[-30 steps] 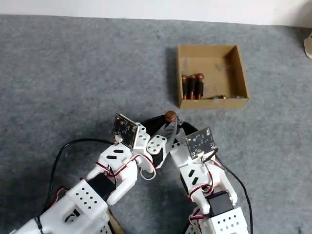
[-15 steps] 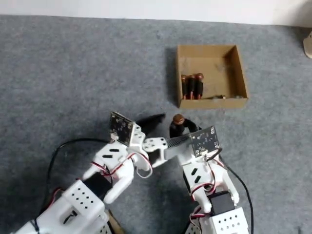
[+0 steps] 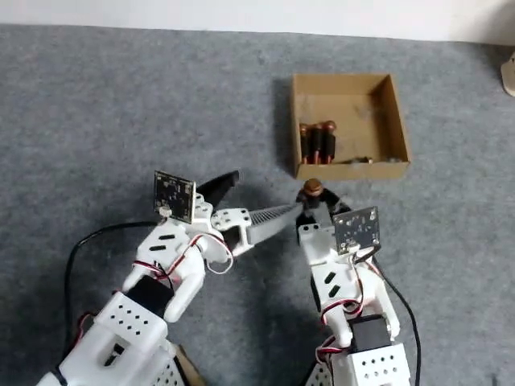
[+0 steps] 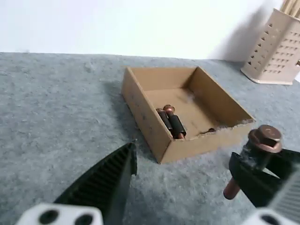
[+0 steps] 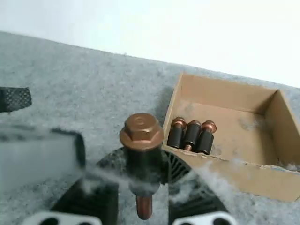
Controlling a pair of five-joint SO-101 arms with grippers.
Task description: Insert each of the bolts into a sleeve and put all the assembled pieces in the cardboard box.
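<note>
My right gripper [image 3: 315,206] is shut on a black sleeve [image 5: 143,167] with a copper bolt [image 5: 141,131] standing upright through it, just in front of the cardboard box [image 3: 350,170]. The bolt's hex head [image 3: 312,190] points up and its tip [image 5: 144,207] sticks out below. The left gripper [image 3: 267,193] stands open just left of this piece, its black finger [image 4: 106,180] and grey finger [image 3: 273,219] spread wide with nothing between them. Three assembled pieces [image 3: 318,143] lie side by side in the box's near-left part.
A beige perforated holder [image 4: 274,47] stands beyond the box, at the table's far right edge [image 3: 508,74]. Grey carpet [image 3: 121,121] stretches open to the left of the box. The box's right half [image 3: 370,121] holds some fluff and small metal hardware.
Both grippers met at the bolt a second ago. The left gripper has since opened and pulled back to the left, while the right gripper carried the sleeved bolt right, closer to the box.
</note>
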